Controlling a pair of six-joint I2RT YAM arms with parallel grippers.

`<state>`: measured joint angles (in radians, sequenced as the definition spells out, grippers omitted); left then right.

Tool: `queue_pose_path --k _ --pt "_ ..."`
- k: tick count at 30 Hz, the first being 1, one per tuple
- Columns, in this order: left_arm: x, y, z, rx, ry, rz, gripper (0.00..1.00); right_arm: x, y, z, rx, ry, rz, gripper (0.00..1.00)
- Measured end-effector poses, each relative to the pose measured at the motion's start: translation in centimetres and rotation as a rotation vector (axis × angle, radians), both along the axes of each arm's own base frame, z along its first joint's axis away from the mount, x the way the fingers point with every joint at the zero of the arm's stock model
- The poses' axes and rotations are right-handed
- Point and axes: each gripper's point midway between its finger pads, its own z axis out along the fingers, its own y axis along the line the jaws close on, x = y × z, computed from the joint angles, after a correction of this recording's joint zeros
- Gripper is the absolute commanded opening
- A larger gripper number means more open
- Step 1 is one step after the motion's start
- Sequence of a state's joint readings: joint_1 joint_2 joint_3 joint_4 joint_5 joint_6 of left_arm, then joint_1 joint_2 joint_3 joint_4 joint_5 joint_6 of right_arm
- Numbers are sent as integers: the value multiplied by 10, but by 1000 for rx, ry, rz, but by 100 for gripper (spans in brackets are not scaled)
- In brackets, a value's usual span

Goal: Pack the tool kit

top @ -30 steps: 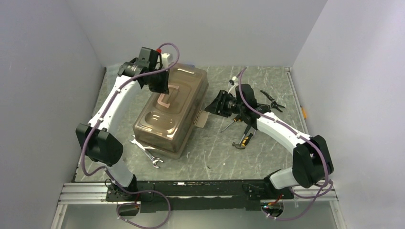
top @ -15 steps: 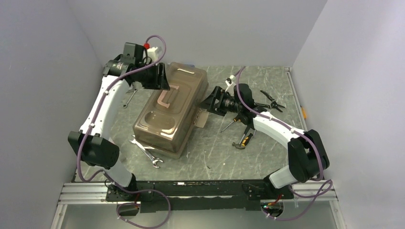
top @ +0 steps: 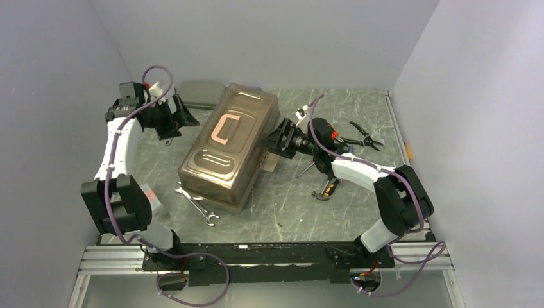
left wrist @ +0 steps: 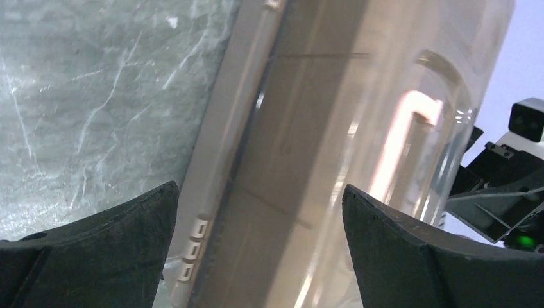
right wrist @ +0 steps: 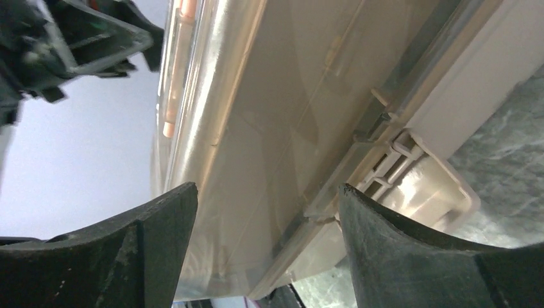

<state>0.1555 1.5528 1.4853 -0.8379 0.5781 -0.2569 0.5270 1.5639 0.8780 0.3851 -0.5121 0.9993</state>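
Pale lavender walls [top: 256, 38] enclose a grey marbled table [top: 289, 199].

Colours from my end: toolbox [top: 231, 151] is tan-brown, lid smoky and translucent, handle [top: 224, 128] pink, latch [top: 270, 160] beige. Table [top: 289, 205] is grey-green, stone pattern with white veins. Wrench [top: 197, 204] is bare silver steel. Hammer [top: 326, 190] grip reads black with orange-yellow. Pliers [top: 362, 136] look black. Left arm [top: 114, 151] and right arm [top: 356, 170]: white shells, black joints, purple cables [top: 158, 67]. Walls [top: 276, 38] pale lavender-grey. Flat case [top: 200, 94] grey.
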Motion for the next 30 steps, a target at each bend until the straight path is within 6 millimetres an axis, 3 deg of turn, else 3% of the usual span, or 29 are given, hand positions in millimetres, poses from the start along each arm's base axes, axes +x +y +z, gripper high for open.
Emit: queue_pose_path --k 6,10,16,20,25,30 --pt "-10 38 -41 -174 80 149 87 2 1 -7 28 20 -24 49" --pt "-12 57 -52 -240 86 223 86 4 2 -20 17 59 -44 37" --pt "-5 54 -56 -294 64 215 84 8 3 -39 14 119 -71 7" --pt "-7 41 -79 -319 108 195 84 10 5 -41 37 133 -78 4" --pt "-25 14 -114 -348 198 183 83 12 9 -41 59 132 -73 3" --pt "-19 11 -121 -357 170 198 82 13 11 -39 40 126 -57 3"
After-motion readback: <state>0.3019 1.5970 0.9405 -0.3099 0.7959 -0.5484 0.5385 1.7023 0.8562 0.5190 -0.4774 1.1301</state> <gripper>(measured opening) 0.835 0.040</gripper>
